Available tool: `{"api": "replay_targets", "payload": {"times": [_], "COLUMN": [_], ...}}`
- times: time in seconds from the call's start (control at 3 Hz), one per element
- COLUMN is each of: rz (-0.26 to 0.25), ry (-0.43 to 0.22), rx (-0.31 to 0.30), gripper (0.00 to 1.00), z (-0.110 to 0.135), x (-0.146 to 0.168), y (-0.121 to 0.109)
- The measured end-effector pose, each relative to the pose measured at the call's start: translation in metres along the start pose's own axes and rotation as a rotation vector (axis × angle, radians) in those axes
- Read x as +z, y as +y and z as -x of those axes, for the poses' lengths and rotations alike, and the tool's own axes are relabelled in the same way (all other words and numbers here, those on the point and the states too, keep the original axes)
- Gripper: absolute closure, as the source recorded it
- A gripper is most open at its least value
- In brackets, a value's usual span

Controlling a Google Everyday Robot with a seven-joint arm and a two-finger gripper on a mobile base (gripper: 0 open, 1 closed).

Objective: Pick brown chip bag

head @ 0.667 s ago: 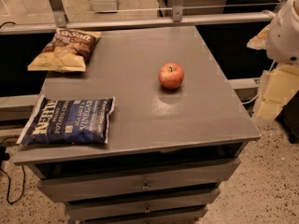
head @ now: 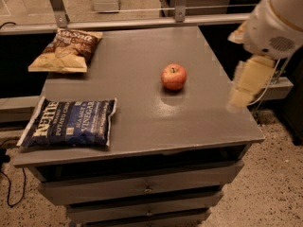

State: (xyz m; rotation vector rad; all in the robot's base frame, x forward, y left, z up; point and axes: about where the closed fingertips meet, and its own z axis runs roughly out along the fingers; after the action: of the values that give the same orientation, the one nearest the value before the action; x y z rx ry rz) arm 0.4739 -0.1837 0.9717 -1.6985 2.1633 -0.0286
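Observation:
The brown chip bag point(head: 66, 51), tan-yellow with a dark brown end and white lettering, lies flat at the far left corner of the grey cabinet top point(head: 137, 112). My gripper point(head: 246, 85) hangs off my white arm at the cabinet's right edge, far to the right of the bag and not touching anything.
A blue salt and vinegar chip bag point(head: 68, 123) lies at the near left, overhanging the left edge. A red apple point(head: 173, 76) stands near the middle right. A metal rail point(head: 142, 22) runs behind the cabinet. Drawers point(head: 142, 186) sit below the top.
My arm and gripper have moved left, in over the cabinet's right edge. The bags and the apple have not moved.

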Motion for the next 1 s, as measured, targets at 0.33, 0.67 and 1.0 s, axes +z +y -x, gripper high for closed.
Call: {"api": "replay_targets", "payload": {"times": [0.33,0.67,1.0], "rz": [-0.010,-0.019,-0.018], "ry": [-0.170,-0.360,-0.360], "rx": [-0.031,-0.050,-0.050], "gripper": [0.00,0.00,0.00], "z": [0.080,0.169,0.169], "x": [0.034,0.063,0.063], "y": [-0.047,-0.092,-0.092]}}
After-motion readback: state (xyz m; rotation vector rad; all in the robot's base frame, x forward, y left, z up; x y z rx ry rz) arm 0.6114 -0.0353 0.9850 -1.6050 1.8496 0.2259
